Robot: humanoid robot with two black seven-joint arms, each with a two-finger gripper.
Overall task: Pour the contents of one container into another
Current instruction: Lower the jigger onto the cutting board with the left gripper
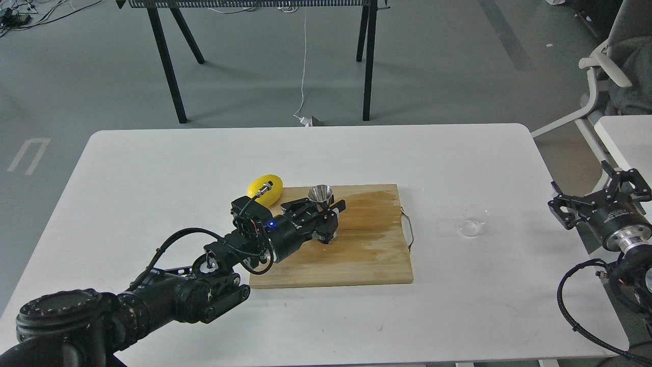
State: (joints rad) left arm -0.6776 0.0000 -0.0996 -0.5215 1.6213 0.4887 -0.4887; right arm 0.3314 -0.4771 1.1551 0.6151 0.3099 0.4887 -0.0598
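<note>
On the wooden cutting board (356,244) in the middle of the white counter (153,163), the left gripper (318,211) is reaching with its jaws at the steel jigger (320,195), which is standing upright beside a lemon (266,189). The small glass cup (471,220) is sitting well right of the board. The right gripper (601,196) is hanging near the counter's right edge, jaws apart.

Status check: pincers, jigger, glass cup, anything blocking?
Left pincer around jigger on cutting board; closure unclear. Right pincer open, empty, at table edge. Glass cup untouched, right of board. Lemon behind left wrist, not blocking.
</note>
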